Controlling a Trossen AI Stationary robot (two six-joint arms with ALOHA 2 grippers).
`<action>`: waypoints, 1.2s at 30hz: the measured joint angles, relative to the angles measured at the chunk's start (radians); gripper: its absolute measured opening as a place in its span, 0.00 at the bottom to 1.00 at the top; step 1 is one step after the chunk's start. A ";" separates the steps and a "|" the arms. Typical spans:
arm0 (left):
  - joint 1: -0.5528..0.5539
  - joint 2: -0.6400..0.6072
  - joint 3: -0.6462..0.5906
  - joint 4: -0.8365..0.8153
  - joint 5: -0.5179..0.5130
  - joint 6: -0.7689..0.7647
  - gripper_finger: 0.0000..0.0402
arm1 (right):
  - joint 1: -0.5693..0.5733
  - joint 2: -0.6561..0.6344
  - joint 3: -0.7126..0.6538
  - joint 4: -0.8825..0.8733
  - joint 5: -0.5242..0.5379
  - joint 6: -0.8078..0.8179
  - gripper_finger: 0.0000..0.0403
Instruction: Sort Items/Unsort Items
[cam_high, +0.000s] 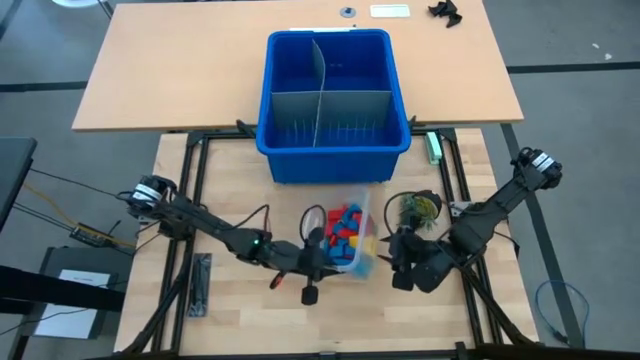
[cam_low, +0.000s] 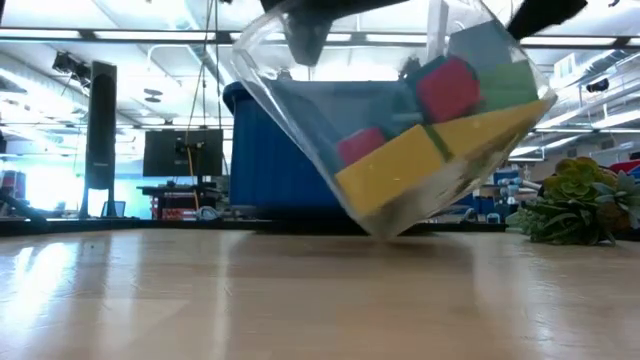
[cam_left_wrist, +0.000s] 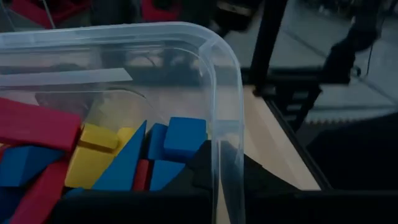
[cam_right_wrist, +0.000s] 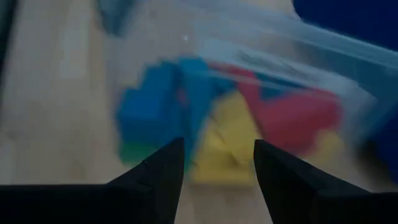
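A clear plastic tub (cam_high: 352, 240) was seen tipped above the wooden tabletop near its middle, just in front of the large blue bin (cam_high: 334, 92), which stood at the seam with the rear tabletop and was split by grey dividers (cam_high: 316, 98). The toy blocks (cam_high: 346, 238), red, yellow, green and blue, were heaped together inside the tub; in the low view the tub (cam_low: 395, 120) was shown tilted in the air, one lower edge hanging down, with the blocks (cam_low: 440, 125) slid toward the low side. The left gripper (cam_high: 322, 250) was placed at the tub's front rim with its jaws clenched; the rim appeared to be what was pinched, though the contact itself was hidden. The right gripper (cam_high: 398, 258) was held just beside the tub's right side, its jaws parted and nothing between them, as was confirmed in the right wrist view (cam_right_wrist: 217, 158). A small green plant (cam_high: 420, 208) was noted close to the right arm. The blocks were judged light, stiff and smooth-sided, likely to slide and tumble when the tub was tilted; wedges would be better taken across their flat parallel faces. The thin tub wall was judged flexible and slippery, so a grip well over the rim would be safer.
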 joint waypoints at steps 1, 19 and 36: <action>0.007 0.000 -0.011 0.025 0.008 -0.004 0.06 | -0.002 0.000 -0.004 0.044 0.001 -0.030 0.47; 0.021 0.000 -0.025 0.032 0.017 0.009 0.07 | -0.200 -0.002 -0.006 0.325 -0.131 -0.366 0.41; 0.021 0.000 -0.024 -0.006 0.014 0.002 0.11 | -0.209 -0.001 -0.006 0.325 -0.143 -0.357 0.41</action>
